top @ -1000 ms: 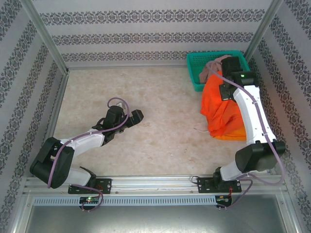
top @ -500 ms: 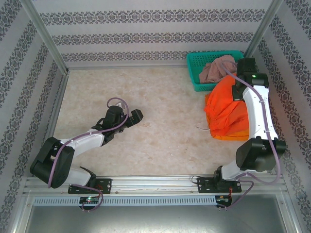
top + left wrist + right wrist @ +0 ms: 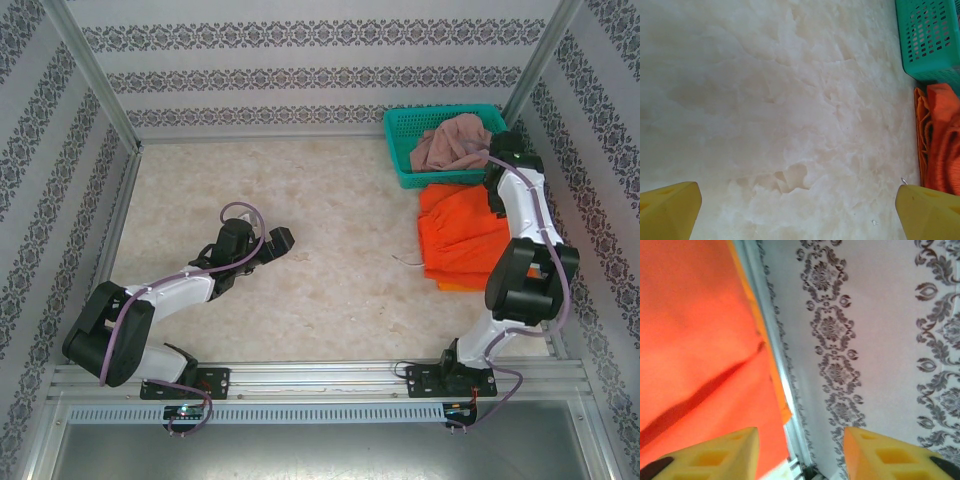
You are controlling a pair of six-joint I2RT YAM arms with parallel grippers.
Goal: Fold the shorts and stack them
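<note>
My left jaws stand wide apart over bare table (image 3: 790,100), gripping nothing; my right jaws are parted and empty too, with the red-orange shorts (image 3: 462,232) just beside them, laid on the yellow-orange pair (image 3: 453,286); I judge two stacked, so next I must fetch the dusty pink shorts (image 3: 452,140) from the teal basket (image 3: 408,140) nearby; pale marbled top, patterned walls (image 3: 320,70) beyond.

White links (image 3: 178,290), black joints (image 3: 105,340), purple cables (image 3: 240,207) (yellow tool fingers (image 3: 670,210))

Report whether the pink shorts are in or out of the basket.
In: the pink shorts lie bunched inside the teal basket, within its walls.
</note>
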